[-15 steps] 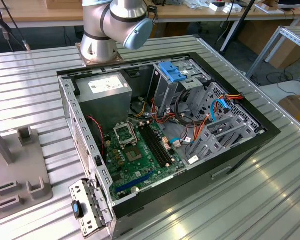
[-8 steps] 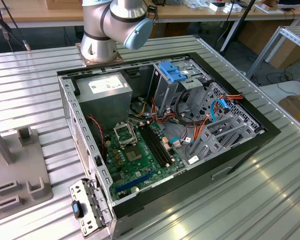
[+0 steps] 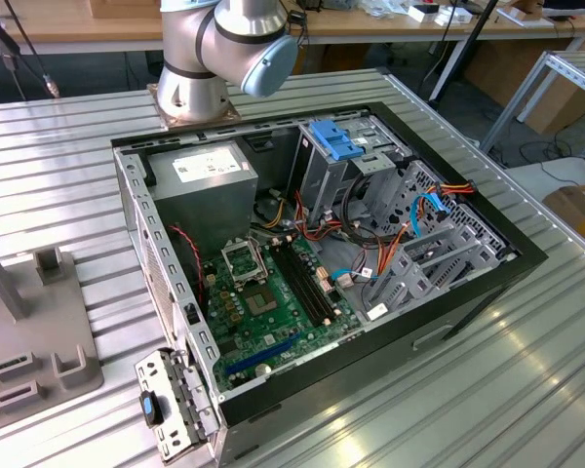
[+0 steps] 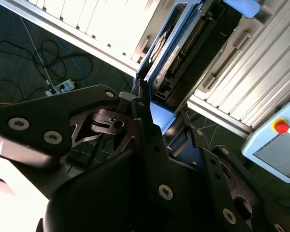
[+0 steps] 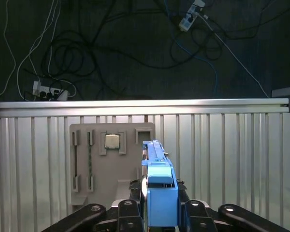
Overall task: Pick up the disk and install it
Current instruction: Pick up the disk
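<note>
Disk, a flat grey metal drive in a bright blue plastic carrier (image 5: pixel 157 162), stands edge-on, clenched by my black gripper (image 5: pixel 160 203) above the grey holder tray (image 5: pixel 94 166); I judge it lifted clear for carrying.

Pretty clearly a robotics lab or test workshop, not anyone's office. There's a ribbed aluminium desk (image 3: pixel 58 195) with a robot arm (image 3: pixel 214 49) mounted on it at the top of the exterior view, and a gutted PC case (image 3: pixel 351 363) lying open mid-frame. Wooden workbenches (image 3: pixel 78 24) run along the upper edge. The first wrist view shows power strips (image 5: pixel 38 88) and loose cables (image 5: pixel 87 53) all over the dark floor. The second wrist view shows a control box with a red stop button (image 4: pixel 280 126).
</note>
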Available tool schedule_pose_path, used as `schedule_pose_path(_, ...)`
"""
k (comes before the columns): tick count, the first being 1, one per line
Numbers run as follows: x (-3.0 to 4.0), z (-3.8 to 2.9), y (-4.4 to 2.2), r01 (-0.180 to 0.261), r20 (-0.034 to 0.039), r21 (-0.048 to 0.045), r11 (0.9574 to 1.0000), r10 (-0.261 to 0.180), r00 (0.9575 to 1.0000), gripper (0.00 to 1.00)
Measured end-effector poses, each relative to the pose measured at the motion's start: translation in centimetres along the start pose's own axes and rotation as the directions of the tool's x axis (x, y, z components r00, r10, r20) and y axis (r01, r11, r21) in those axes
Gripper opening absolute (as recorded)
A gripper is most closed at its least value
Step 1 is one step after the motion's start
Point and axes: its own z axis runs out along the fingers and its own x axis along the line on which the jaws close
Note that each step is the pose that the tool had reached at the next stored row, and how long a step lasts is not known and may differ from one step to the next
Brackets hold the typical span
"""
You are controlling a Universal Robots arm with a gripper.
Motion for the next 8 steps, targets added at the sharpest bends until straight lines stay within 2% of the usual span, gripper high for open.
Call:
schedule_pose_path(1, -0.01, -0.26, 0.0, 0.0, 0.0, -0.0001, 1.0, 0.0, 1.0, 0.37)
schedule_pose_path(8, -0.01, -0.29, 0.0, 0.0, 0.0, 0.0, 1.0, 0.0, 1.0, 0.37)
